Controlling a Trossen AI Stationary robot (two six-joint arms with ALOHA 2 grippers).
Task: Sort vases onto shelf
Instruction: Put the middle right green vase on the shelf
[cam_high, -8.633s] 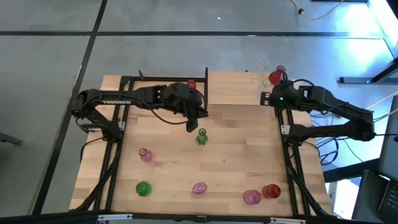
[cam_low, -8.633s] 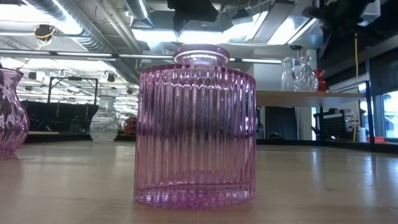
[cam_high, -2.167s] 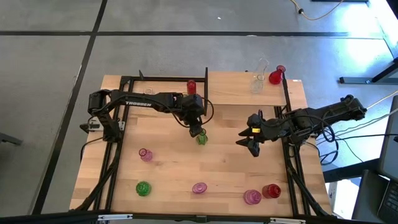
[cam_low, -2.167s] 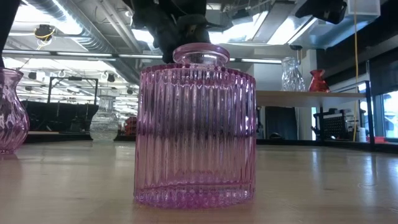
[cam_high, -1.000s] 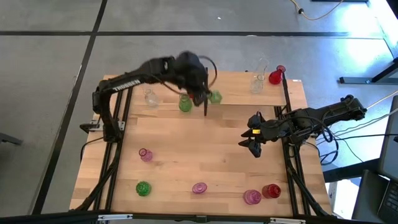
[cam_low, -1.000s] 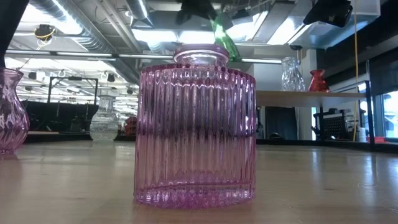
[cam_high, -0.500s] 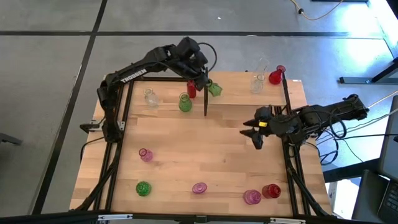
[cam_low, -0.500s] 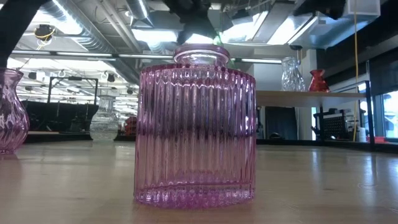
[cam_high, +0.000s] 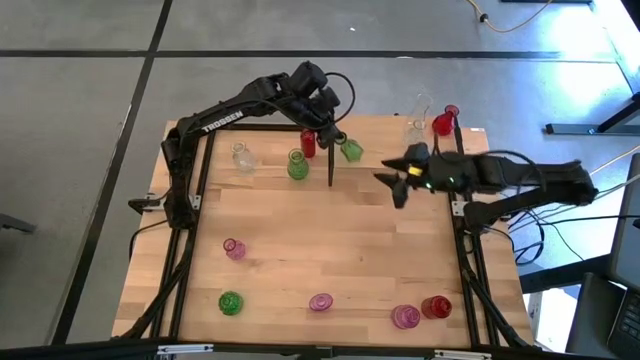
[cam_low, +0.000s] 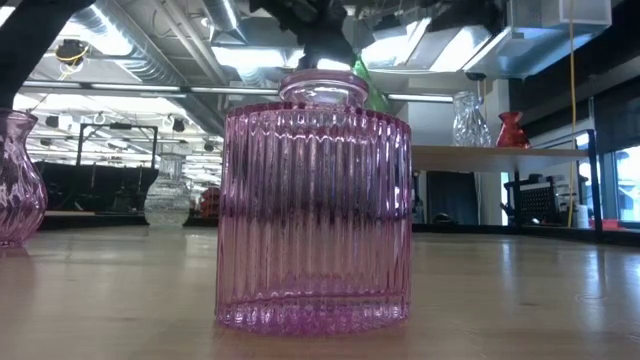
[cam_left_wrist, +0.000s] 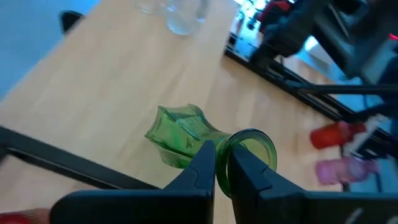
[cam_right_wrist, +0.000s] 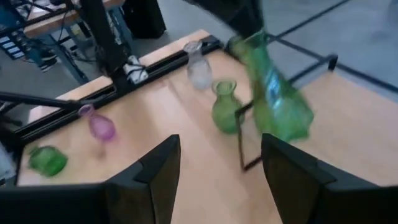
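My left gripper (cam_high: 337, 138) is shut on a green vase (cam_high: 351, 150) held over the left end of the shelf (cam_high: 380, 130), a light-wood board with black posts at the table's far side. A clear vase (cam_high: 240, 157), a green one (cam_high: 297, 165) and a red one (cam_high: 308, 143) stand on the table, left of the shelf. Another clear vase (cam_high: 415, 130) and a red one (cam_high: 443, 122) stand at its right end. My right gripper (cam_high: 395, 180) hovers open just near of the shelf, to the held vase's right, pointing at it (cam_right_wrist: 273, 93). My left gripper pinches the green vase's rim (cam_left_wrist: 224, 145) at its mouth. One finger (cam_left_wrist: 245, 171) seems to be inside the mouth and the other (cam_left_wrist: 200, 167) outside. The fingers slant down from the far left. The vase is tilted, its base away from the gripper, clear of the shelf.
Along the table's near part stand a pink vase (cam_high: 234, 248), a green one (cam_high: 230, 302), a pink one (cam_high: 320, 301), and a pink (cam_high: 404, 317) and red (cam_high: 436, 306) pair. A ribbed pink vase (cam_low: 313, 200) fills the low view. The table's middle is bare wood.
My left gripper has picked up the green vase and carried it toward the table's far edge over the shelf, where it is tilted and clear of the board. My right gripper has opened, gone to the left and tipped up, now facing the held vase.
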